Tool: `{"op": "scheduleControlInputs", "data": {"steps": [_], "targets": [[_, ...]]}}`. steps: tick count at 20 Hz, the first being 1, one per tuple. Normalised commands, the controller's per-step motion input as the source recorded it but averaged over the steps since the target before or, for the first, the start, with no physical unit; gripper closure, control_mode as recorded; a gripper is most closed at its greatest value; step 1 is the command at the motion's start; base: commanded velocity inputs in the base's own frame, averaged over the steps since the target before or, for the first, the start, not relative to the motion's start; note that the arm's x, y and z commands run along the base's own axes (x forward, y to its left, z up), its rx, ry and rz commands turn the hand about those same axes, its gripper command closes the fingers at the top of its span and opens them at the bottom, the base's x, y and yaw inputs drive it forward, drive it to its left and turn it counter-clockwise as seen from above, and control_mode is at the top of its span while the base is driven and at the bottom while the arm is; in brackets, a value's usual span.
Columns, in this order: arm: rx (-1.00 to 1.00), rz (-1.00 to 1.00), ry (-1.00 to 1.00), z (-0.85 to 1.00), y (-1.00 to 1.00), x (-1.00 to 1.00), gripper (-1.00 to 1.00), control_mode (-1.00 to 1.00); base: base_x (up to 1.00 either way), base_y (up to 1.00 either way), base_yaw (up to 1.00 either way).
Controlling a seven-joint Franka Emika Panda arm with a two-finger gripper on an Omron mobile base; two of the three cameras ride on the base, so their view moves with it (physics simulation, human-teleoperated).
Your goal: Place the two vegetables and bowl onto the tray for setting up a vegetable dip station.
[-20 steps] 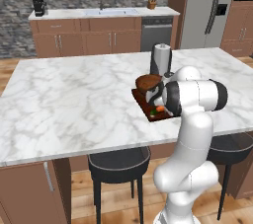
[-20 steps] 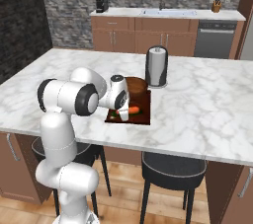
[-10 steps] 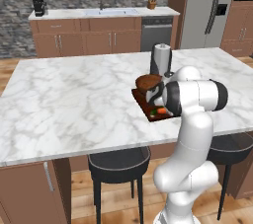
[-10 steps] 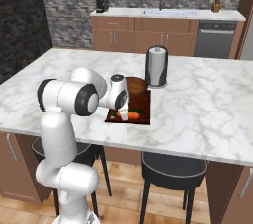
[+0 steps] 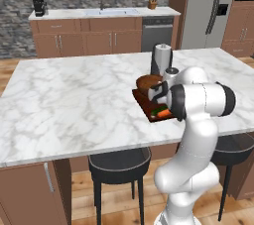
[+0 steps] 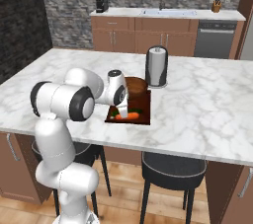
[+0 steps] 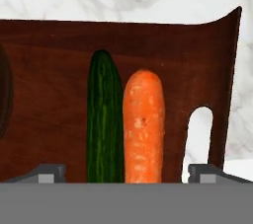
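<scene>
Change: we see the gripper [image 7: 126,176] opened since 1 second ago, carrot [image 7: 144,125] released.
Tray [image 7: 54,45]: holds carrot, cucumber [image 7: 104,122] at center; bowl [image 6: 134,85] at left edge.

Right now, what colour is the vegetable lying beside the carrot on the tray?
Dark green, with faint lighter streaks; the cucumber shows best in the hand view.

left base view: stood behind the arm at its left, high, facing forward and down over the marble island [image 5: 74,100]; the tray [image 5: 144,102] sat at mid distance, toward 3 o'clock of centre.
right base view: stood behind the arm at its right, same height and tilt; the tray [image 6: 143,112] lay just below centre.
shared ground: both took in the island, tray, paper towel roll [image 5: 161,59] and back counter [image 6: 168,13].
hand view: looked straight down, very near the tray [image 7: 54,45]; cucumber [image 7: 104,119] and carrot [image 7: 144,124] ran from 6 toward 12 o'clock, handle slot [image 7: 198,139] at 4 o'clock.
</scene>
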Motion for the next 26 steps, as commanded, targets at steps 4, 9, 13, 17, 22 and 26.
{"op": "scheduleControlInputs", "data": {"steps": [4,9,13,17,22,26], "targets": [[0.00,-0.01,0.03,0.16,0.00,-0.29,-1.00,-1.00,0.00,0.00,0.00],[0.02,-0.06,0.00,0.10,0.04,-0.18,-1.00,-1.00,0.00,0.00,0.00],[-0.02,0.03,0.04,0.06,0.33,-0.04,-1.00,-1.00,0.00,0.00,0.00],[0.00,0.16,0.08,0.40,0.51,-0.09,-1.00,-1.00,0.00,0.00,0.00],[0.00,0.17,0.06,0.46,0.53,-0.07,-1.00,-1.00,0.00,0.00,0.00],[0.04,0.16,0.06,0.10,0.41,-0.04,-1.00,-1.00,0.00,0.00,0.00]]}}
